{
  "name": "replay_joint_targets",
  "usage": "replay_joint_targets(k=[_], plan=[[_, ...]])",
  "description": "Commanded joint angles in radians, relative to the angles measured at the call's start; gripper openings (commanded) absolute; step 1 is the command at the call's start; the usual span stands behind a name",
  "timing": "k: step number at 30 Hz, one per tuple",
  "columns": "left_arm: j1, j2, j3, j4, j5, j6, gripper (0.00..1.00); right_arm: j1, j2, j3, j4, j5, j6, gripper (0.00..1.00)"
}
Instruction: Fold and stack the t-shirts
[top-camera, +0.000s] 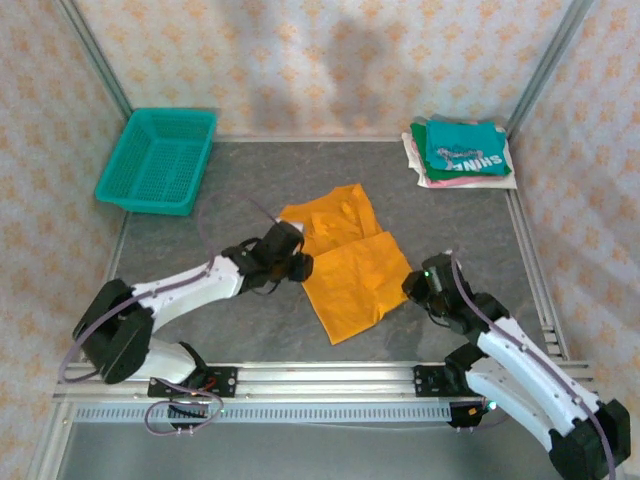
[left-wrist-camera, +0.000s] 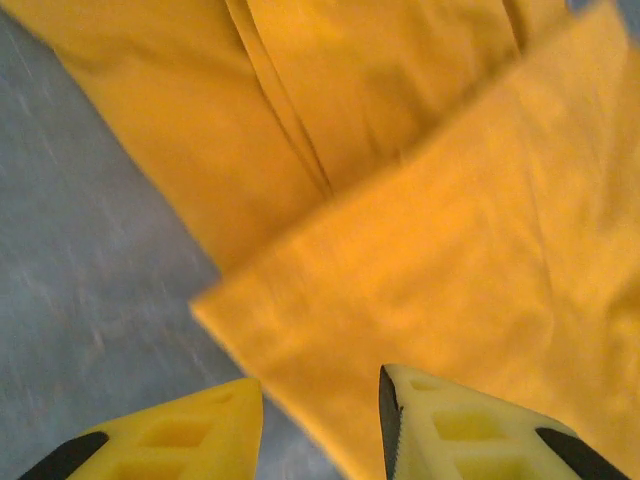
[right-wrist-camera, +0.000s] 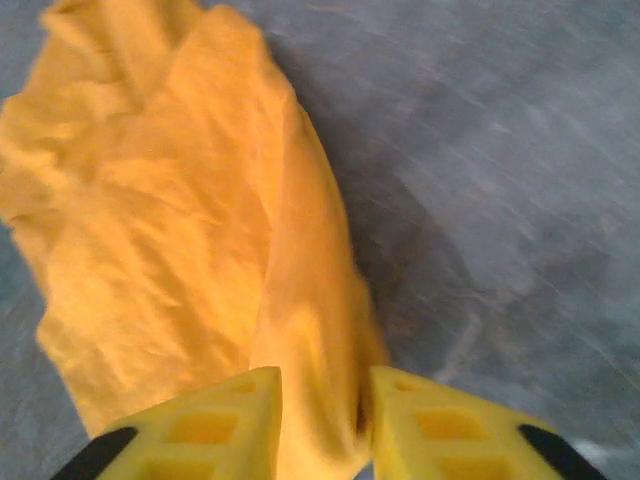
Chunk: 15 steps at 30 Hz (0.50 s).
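Observation:
The mustard-orange t-shirt (top-camera: 350, 265) lies partly folded in the middle of the grey table, its near half doubled over the far half. My left gripper (top-camera: 298, 266) sits at the shirt's left edge. In the left wrist view it (left-wrist-camera: 320, 410) is open over the corner of the folded layer (left-wrist-camera: 420, 250), with nothing pinched. At the shirt's right edge is my right gripper (top-camera: 412, 283). In the right wrist view its jaws (right-wrist-camera: 325, 400) stand apart with a raised ridge of the orange cloth (right-wrist-camera: 170, 230) between them. A folded teal shirt (top-camera: 465, 148) with white lettering tops a stack at the back right.
A teal mesh basket (top-camera: 158, 160) stands at the back left. Pink and white folded shirts (top-camera: 425, 168) lie under the teal one. Metal rails (top-camera: 320, 385) run along the near edge, and patterned walls close in the table.

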Motion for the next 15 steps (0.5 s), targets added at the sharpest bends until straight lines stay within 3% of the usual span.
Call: replay_joint_targets(k=[1, 4, 9, 15], plan=[[0.025, 0.152, 0.16, 0.028, 0.002, -0.003, 0.36, -0.004, -0.041, -0.029, -0.148, 0.086, 0.046, 0.41], [0.026, 0.325, 0.305, 0.017, 0.065, -0.027, 0.37, -0.004, -0.024, 0.017, -0.146, 0.134, 0.017, 0.44], [0.045, 0.563, 0.458, -0.028, 0.032, -0.142, 0.35, -0.004, 0.041, 0.098, -0.067, 0.197, -0.071, 0.45], [0.103, 0.742, 0.618, -0.103, -0.026, -0.152, 0.31, -0.004, 0.124, 0.132, 0.07, 0.182, -0.133, 0.45]])
